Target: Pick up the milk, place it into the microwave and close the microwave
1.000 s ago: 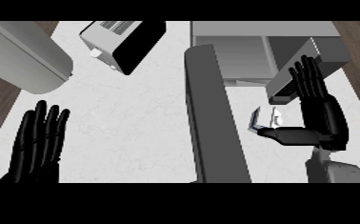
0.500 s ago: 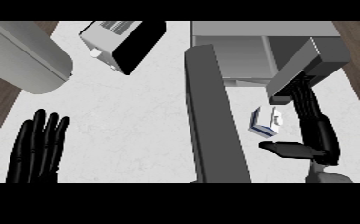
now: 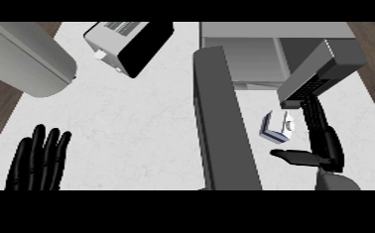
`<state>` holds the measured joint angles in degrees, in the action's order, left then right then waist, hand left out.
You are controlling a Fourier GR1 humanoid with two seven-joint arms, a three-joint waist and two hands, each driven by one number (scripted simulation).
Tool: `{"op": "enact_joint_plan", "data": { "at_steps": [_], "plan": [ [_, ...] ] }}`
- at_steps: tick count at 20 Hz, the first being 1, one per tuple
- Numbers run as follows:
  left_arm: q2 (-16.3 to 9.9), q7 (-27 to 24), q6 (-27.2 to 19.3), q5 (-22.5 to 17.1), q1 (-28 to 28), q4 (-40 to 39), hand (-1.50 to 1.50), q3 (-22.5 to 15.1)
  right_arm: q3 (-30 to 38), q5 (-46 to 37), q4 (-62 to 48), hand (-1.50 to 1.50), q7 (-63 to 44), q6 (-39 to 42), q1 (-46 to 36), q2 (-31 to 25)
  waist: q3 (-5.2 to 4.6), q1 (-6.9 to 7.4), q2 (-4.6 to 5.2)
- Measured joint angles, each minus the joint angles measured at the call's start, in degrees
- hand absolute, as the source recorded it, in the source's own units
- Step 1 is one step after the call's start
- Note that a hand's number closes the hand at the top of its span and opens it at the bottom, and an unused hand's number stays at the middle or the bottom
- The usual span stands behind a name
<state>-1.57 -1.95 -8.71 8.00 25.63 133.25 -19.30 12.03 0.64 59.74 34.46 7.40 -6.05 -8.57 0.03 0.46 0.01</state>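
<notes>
Small white-and-blue milk carton [image 3: 278, 126] on the pale counter [image 3: 147, 128] before the open grey microwave [image 3: 256, 58], beside the straight-fingered right hand [image 3: 319, 143], untouched; left hand [image 3: 40, 160] resting, fingers straight, slightly apart.

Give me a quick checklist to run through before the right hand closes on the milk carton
1. Microwave door open: ok.
2. Milk carton in view on the counter, in front of the microwave: ok.
3. Right hand beside the carton, fingers straight, thumb below it: ok.
4. Fingers curled round the carton: not ok, none yet.
5. Microwave cavity free of objects: cannot tell, only partly visible.
6. Left hand resting open at lower left, away from the door: ok.
</notes>
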Motion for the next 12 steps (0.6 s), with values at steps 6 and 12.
{"op": "enact_joint_plan", "data": {
  "at_steps": [6,12],
  "plan": [
    [-0.51,-0.50,-0.83,0.65,1.04,0.40,-1.50,-1.58,1.79,0.18,-14.25,-1.50,9.44,2.06,-4.51,-0.73,0.02,0.14,0.05],
    [-1.24,-0.18,-1.03,0.78,1.99,1.81,-1.50,-2.32,4.37,-0.38,-30.23,-1.50,16.96,1.75,-12.53,-2.78,0.00,0.52,0.11]
  ]
}}
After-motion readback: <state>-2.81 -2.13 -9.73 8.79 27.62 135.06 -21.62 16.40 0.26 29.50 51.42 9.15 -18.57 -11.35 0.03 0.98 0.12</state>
